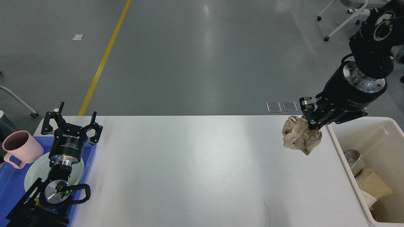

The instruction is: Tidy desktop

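The desktop [189,164] filled the lower middle of the head view, a wide white surface with the blue tray [11,186] at its left end and the cream bin [378,132] just beside its right end. Nothing loose lay on the bare white stretch between them, so the tidying looked close to done. The right gripper [311,121] hung above the table's right edge with its 2 fingers pinched on the top of a crumpled ball of brown paper [300,135], which dangled clear of the surface, near the bin's rim but not over it. That placement suggested a carry toward the bin, where other scraps of paper and a shiny wrapper [355,160] already sat. The left gripper [72,124] pointed forward over the tray with its fingers spread and nothing between them, apparently parked out of the way above the pale green plate [33,171], with the pink mug [20,148] near it.
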### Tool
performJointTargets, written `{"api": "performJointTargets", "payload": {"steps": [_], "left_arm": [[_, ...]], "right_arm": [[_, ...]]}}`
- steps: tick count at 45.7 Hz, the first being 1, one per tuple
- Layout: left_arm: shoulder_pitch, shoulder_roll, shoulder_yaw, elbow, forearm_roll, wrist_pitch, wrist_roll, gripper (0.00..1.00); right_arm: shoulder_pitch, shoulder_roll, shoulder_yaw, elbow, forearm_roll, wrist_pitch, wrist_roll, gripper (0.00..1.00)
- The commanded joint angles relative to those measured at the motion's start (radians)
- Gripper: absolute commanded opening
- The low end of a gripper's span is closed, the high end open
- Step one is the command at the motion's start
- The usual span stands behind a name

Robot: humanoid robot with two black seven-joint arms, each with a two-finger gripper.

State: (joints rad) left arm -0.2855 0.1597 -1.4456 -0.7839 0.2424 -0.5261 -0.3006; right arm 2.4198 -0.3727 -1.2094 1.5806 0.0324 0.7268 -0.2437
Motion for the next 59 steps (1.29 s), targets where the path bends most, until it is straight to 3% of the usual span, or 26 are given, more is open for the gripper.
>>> {"api": "performJointTargets", "payload": {"steps": [1,8,17,29,36,49,59], "left_arm": [[0.002,0.0,-0.001,0.0,0.0,0.0,-0.002,0.96],[0.002,0.0,0.001,0.0,0.0,0.0,-0.003,0.97],[0.002,-0.002,0.001,0.0,0.0,0.0,-0.003,0.97],[0.002,-0.002,0.001,0.0,0.0,0.0,-0.003,0.97],[0.002,-0.002,0.001,0.0,0.0,0.0,-0.003,0.96],[0.002,-0.002,0.001,0.0,0.0,0.0,-0.003,0.97],[0.002,-0.002,0.001,0.0,0.0,0.0,-0.003,0.96]], "right_arm": [[-0.024,-0.04,-0.068,-0.004,-0.002,-0.053,0.0,0.0],[-0.122,-0.141,-0.186,-0.037,-0.034,-0.174,0.001,0.0],[-0.418,-0.314,-0.179,-0.253,-0.187,-0.293,0.001,0.0],[-0.993,-0.41,0.129,-0.655,-0.187,-0.474,0.011,0.0],[-1.298,-0.374,0.359,-0.852,-0.187,-0.546,0.011,0.0],[-1.731,-0.129,0.587,-1.287,-0.186,-0.753,0.014,0.0],[-1.837,-0.058,0.656,-1.352,-0.184,-0.856,0.018,0.0]]}}
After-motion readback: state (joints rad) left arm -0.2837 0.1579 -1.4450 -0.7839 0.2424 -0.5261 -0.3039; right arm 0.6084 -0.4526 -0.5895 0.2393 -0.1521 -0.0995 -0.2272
